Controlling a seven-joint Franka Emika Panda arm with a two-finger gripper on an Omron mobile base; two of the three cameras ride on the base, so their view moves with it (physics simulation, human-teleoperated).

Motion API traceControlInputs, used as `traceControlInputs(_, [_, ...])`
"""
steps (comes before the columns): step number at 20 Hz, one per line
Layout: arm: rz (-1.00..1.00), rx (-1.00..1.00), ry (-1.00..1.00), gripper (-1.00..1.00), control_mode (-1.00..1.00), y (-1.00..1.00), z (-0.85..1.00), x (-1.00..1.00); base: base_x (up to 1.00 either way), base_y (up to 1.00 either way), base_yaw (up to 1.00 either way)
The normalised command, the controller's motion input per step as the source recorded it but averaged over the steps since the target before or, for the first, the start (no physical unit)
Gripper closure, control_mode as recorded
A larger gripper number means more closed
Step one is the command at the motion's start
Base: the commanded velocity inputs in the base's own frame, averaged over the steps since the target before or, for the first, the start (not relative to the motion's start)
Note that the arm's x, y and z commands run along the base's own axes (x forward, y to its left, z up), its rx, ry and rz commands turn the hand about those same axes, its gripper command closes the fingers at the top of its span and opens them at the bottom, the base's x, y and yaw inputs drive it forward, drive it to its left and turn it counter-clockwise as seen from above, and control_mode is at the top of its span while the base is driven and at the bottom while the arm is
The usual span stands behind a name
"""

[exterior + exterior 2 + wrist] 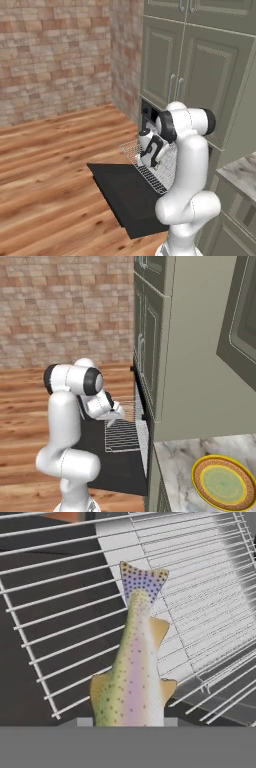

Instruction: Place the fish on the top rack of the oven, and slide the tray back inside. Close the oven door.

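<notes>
The oven (148, 116) sits in the tall grey-green cabinets (200, 75) at the right of the left base view, a dark slot just behind my arm, and its oven door (127, 197) lies folded down flat, a broad black panel across the lower middle of that frame. Above the door the top rack (159, 177) is pulled out, a silver wire grid whose bars run across the whole hand view. My pincer (148, 156) hangs over that rack at the centre of the left base view, closed on the fish (134, 672), which rises from the bottom centre of the hand view with its spotted tail fanned toward the upper middle. I judge the fish light and slender, probably slick and a little yielding, so a hold across the thick mid-body seems right; the thin tail and the fins would likely slip or bend. The body tapers, so a grip too near the tail could let it slide out. It looks apart from the bars, though I cannot tell how near. Laid lengthwise across several bars it should rest steadily. In the lower right of the right base view a yellow plate (223, 483) lies on the marble desk (175, 466).
</notes>
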Motion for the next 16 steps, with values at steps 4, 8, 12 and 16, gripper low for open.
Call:
traceControlInputs(4, [0.0, 0.0, 0.0, 1.0, -1.0, -0.08, -0.19, 0.22, 0.0, 0.0, 0.0])
traceControlInputs(8, [0.0, -0.01, 0.0, 1.0, -1.0, -0.02, -0.22, 0.28, 0.0, 0.0, 0.0])
traceControlInputs(12, [0.0, -0.01, 0.0, 1.0, -1.0, 0.0, -0.23, 0.3, 0.0, 0.0, 0.0])
traceControlInputs(16, [0.0, 0.0, 0.0, 1.0, -1.0, 0.0, -0.21, 0.29, 0.0, 0.0, 0.0])
